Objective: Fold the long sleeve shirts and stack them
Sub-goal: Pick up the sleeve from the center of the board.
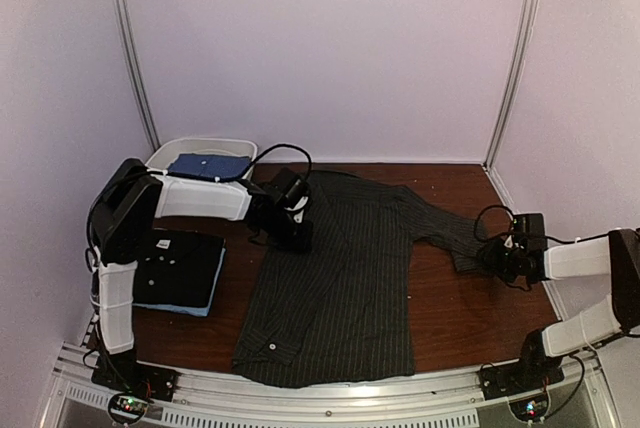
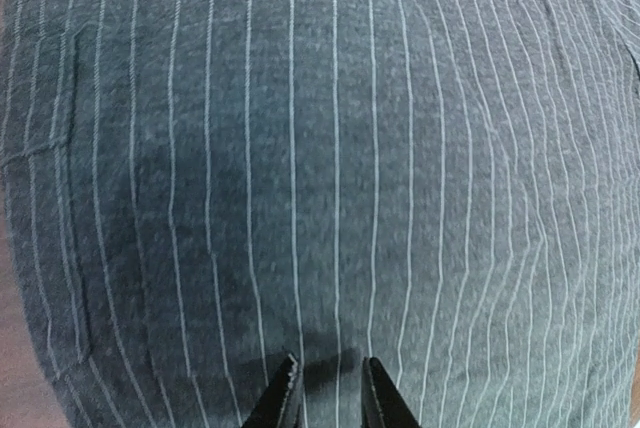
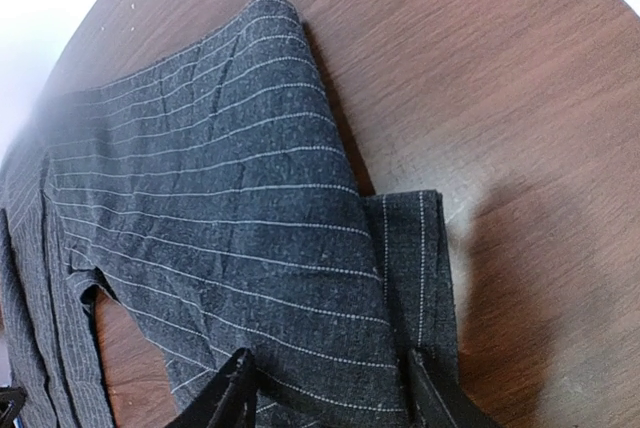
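A dark charcoal pinstriped long sleeve shirt (image 1: 340, 278) lies spread on the table, collar toward the back wall, its right sleeve (image 1: 450, 233) stretched out to the right. My left gripper (image 1: 292, 238) hangs low over the shirt's upper left part. In the left wrist view its fingertips (image 2: 332, 388) stand a narrow gap apart with nothing between them. My right gripper (image 1: 497, 256) is at the sleeve's end. Its jaws (image 3: 330, 388) stand wide apart, straddling the sleeve (image 3: 220, 198) beside the folded-under cuff (image 3: 415, 248). A folded black shirt (image 1: 180, 266) rests on a light blue one at the left.
A white tub (image 1: 165, 155) at the back left holds a blue shirt (image 1: 208, 165). Brown table (image 1: 480, 318) shows bare around the right sleeve. Pale walls enclose the back and sides. A metal rail (image 1: 330, 388) runs along the near edge.
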You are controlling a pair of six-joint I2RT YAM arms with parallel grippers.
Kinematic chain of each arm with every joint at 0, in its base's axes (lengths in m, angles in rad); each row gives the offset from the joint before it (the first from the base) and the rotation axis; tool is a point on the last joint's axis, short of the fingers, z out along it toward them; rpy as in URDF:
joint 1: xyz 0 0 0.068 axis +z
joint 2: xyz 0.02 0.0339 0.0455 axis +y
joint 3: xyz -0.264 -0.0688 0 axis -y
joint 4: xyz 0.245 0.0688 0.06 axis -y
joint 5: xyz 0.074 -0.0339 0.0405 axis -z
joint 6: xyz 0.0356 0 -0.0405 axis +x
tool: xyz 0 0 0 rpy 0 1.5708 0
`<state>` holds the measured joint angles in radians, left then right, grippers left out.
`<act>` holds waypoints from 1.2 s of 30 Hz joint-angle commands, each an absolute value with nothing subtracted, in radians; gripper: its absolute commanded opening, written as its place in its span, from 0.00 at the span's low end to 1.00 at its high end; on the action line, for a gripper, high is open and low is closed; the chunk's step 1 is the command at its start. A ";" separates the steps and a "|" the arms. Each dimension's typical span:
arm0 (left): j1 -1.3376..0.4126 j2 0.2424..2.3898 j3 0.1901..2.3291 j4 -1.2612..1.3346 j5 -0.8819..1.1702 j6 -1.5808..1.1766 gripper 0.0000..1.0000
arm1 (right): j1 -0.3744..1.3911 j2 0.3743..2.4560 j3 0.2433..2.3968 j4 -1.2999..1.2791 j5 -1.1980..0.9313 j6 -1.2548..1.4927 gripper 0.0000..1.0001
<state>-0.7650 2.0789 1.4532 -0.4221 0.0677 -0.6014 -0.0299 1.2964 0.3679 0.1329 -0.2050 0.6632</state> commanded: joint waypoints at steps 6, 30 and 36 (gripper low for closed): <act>-0.739 2.197 1.568 -0.422 0.046 -0.629 0.22 | -0.035 1.322 0.447 0.114 -0.189 0.599 0.25; -0.678 2.427 1.946 -0.530 0.122 -0.606 0.22 | 0.243 1.248 0.679 -0.072 -0.170 0.467 0.00; -0.678 2.320 1.901 -0.530 0.121 -0.591 0.22 | 0.499 1.367 0.640 0.066 -0.132 0.556 0.08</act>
<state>-0.6861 2.4088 1.9240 -0.5026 0.1123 -0.6132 0.3775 1.2907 0.6636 -0.0242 -0.1768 0.4976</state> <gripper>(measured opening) 0.223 0.064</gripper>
